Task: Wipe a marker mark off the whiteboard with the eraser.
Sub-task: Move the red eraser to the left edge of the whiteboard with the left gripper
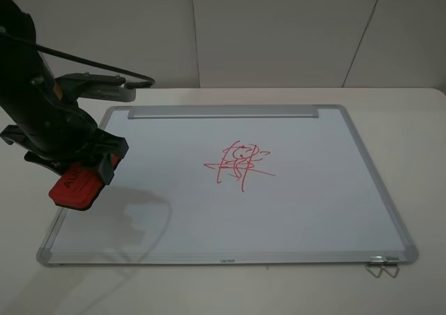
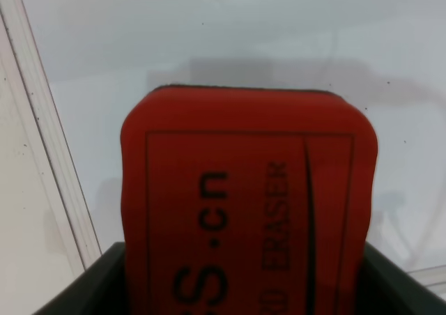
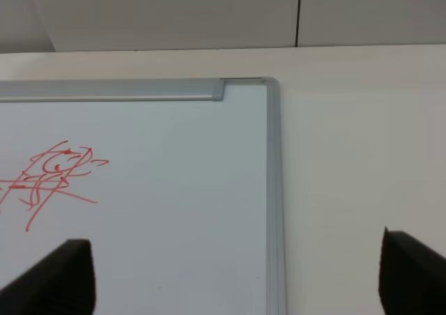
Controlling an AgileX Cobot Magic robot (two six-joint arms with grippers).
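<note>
Eraser [image 1: 75,187] sits clamped in the left hand [image 1: 87,167], with the left edge of the whiteboard [image 1: 313,189] beneath it. The marker mark [image 1: 241,156] lies well to that hand's right. The right hand [image 3: 237,277] stands wide, holding nothing.

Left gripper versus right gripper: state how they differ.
The black left gripper is shut on the red rectangular eraser; the black right gripper is open and empty. The left gripper is at the left edge of the silver-framed whiteboard; the right gripper is up high, away from the board. Both are black.
</note>
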